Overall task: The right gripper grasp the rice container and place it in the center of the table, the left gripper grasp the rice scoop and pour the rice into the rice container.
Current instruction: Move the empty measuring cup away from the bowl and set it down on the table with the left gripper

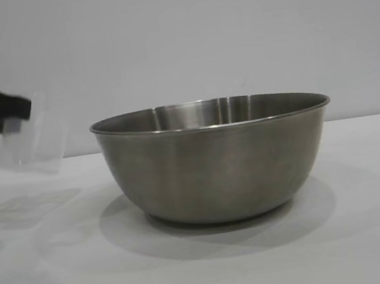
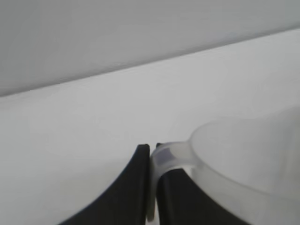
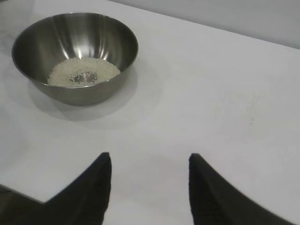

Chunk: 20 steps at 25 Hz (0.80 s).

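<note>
The steel rice container (image 1: 215, 159) stands on the white table (image 1: 370, 230), near the middle of the exterior view. In the right wrist view it (image 3: 75, 56) holds a pale layer of rice (image 3: 83, 72) on its bottom. My left gripper (image 1: 21, 111) is at the far left, above the table, shut on the handle of the clear rice scoop (image 1: 32, 142), which hangs left of the bowl. In the left wrist view the gripper (image 2: 153, 152) pinches the scoop's handle (image 2: 166, 157). My right gripper (image 3: 149, 159) is open and empty, well away from the bowl.
A plain grey wall stands behind the table. The scoop casts a faint shadow (image 1: 24, 209) on the table at the left.
</note>
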Tool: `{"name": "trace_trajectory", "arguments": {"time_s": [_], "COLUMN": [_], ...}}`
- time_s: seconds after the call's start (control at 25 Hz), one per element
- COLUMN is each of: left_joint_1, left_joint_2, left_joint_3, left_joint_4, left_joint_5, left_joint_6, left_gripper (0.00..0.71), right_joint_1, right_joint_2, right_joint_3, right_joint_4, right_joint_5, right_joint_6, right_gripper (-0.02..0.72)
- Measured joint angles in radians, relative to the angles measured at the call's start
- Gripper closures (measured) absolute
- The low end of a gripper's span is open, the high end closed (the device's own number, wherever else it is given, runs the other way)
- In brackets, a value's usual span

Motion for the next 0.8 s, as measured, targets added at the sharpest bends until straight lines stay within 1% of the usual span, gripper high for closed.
{"name": "trace_trajectory", "arguments": {"time_s": [0.2,0.56,0.6,0.64,0.76,0.8], "left_joint_1": [0.0,0.0,0.0,0.0,0.0,0.0], "left_joint_2": [0.039,0.078,0.083,0.084,0.087,0.087], "left_joint_3": [0.006,0.077,0.084,0.096,0.139,0.156], "left_joint_4": [0.0,-0.006,-0.006,-0.006,-0.01,-0.012], "left_joint_5": [-0.047,-0.09,-0.09,-0.092,-0.092,-0.092], "left_joint_6": [-0.002,-0.002,-0.002,-0.002,-0.002,-0.002], "left_gripper": [0.71,0.71,0.675,0.662,0.52,0.487], "right_joint_1": [0.0,0.0,0.0,0.0,0.0,0.0], "right_joint_2": [0.0,0.0,0.0,0.0,0.0,0.0], "right_joint_3": [0.0,0.0,0.0,0.0,0.0,0.0], "right_joint_4": [0.0,0.0,0.0,0.0,0.0,0.0], "right_joint_5": [0.0,0.0,0.0,0.0,0.0,0.0], "right_joint_6": [0.0,0.0,0.0,0.0,0.0,0.0], "right_gripper": [0.348,0.348,0.348,0.348,0.348,0.348]}}
